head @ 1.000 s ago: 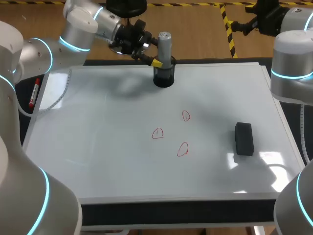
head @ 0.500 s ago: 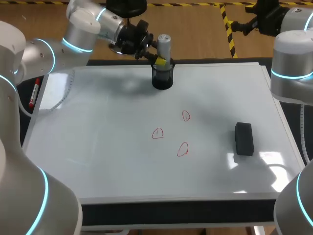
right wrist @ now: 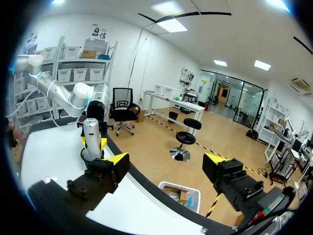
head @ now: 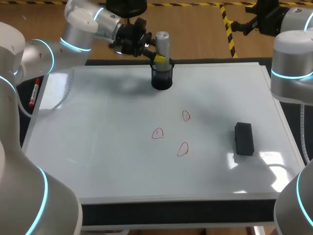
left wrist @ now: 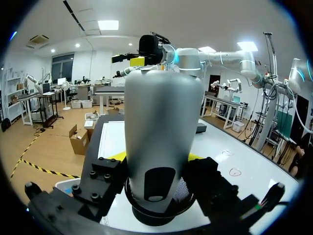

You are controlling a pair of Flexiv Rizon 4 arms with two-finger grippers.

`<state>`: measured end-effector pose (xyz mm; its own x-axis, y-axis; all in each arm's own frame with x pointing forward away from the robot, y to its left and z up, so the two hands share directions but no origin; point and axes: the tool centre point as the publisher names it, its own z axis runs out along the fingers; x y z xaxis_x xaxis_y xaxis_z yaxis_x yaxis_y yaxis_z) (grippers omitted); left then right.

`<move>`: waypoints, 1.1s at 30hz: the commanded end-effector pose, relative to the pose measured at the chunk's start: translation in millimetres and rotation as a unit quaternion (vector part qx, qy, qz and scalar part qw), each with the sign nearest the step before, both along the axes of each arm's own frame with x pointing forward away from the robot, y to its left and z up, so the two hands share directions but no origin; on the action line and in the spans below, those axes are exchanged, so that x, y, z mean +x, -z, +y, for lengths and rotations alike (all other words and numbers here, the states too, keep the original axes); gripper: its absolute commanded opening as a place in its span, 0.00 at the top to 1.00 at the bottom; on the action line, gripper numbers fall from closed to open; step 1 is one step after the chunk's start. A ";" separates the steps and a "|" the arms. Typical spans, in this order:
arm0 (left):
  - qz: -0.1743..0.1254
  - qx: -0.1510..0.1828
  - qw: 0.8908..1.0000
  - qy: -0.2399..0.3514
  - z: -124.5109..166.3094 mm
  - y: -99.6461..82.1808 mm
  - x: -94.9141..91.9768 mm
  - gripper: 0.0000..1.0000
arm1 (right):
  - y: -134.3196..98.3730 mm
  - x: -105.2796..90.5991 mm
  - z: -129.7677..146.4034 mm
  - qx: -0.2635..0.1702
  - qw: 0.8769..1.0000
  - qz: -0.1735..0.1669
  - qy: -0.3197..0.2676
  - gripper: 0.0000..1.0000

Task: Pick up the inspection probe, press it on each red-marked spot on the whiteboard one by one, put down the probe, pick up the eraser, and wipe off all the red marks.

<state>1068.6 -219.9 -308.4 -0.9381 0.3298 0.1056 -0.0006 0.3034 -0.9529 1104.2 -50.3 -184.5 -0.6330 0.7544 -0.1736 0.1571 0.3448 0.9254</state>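
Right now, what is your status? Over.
Left gripper shut on inspection probe, its base in black holder. Right gripper open, beyond whiteboard. Three red marks unobstructed, eraser aside.

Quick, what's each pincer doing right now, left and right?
Left pincer: closed on the inspection probe, which stands in its black holder.
Right pincer: open, holding nothing.

Your head camera looks down from above and behind and takes in the whole board [head: 98, 161], with the probe [head: 163, 44] at 12 o'clock. Your left wrist camera sits very near the probe and faces along the board. Your right wrist camera, beyond the board at 1 o'clock, sees the same probe from farther off.
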 end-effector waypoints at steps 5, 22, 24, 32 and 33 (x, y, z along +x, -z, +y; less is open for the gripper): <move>-0.008 -0.009 1.000 0.015 1.4 -22.8 -0.6 1.00 | 0.0 0.0 0.0 0.000 1.000 0.000 0.000 0.00; -0.028 -0.042 0.999 0.011 13.7 -73.0 -0.8 1.00 | 0.0 0.0 0.0 0.000 1.000 0.000 0.000 0.00; -0.030 -0.046 0.998 0.013 14.8 -76.5 -1.8 1.00 | 0.0 0.0 0.0 0.000 1.000 0.000 0.000 0.00; -0.042 -0.047 0.998 0.006 17.3 -90.1 -10.6 1.00 | 0.0 0.0 0.0 0.000 1.000 0.000 0.000 0.00; -0.043 -0.048 0.998 0.005 18.0 -92.3 -11.0 1.00 | 0.0 0.0 0.0 0.000 1.000 0.000 0.000 0.00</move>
<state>1071.7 -203.3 -227.0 -0.9265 0.3764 0.0017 0.0764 0.1924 -0.9783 1104.2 -50.3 -184.5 -0.6330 0.7544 -0.1736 0.1571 0.3448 0.9254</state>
